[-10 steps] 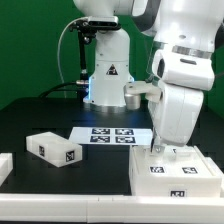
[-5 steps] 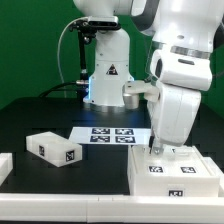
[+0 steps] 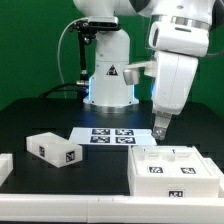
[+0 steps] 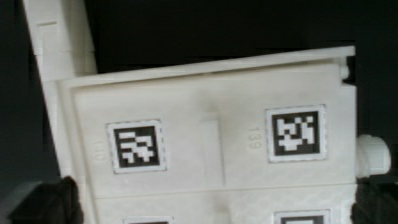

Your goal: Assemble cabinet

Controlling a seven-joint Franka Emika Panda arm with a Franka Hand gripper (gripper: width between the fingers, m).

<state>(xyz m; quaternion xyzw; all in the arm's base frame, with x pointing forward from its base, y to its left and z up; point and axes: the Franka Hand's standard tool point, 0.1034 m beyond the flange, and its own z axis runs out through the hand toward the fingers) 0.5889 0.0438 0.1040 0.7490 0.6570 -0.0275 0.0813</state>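
Now the pincer (image 3: 160,127) hangs just above the cabinet (image 3: 178,168), jaws apart and empty; the cabinet lies right beneath it, not touching, long side running across the exterior view. A loose block (image 3: 53,148) sits well off from the pincer. Only the wrist view shows the two top tags (image 4: 134,145) squarely; only the exterior view shows the gap

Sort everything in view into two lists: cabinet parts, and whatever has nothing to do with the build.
Cabinet parts:
- large white box
- small white block

Not part of the build:
- white piece at the exterior view's left edge
- marker board
- black table
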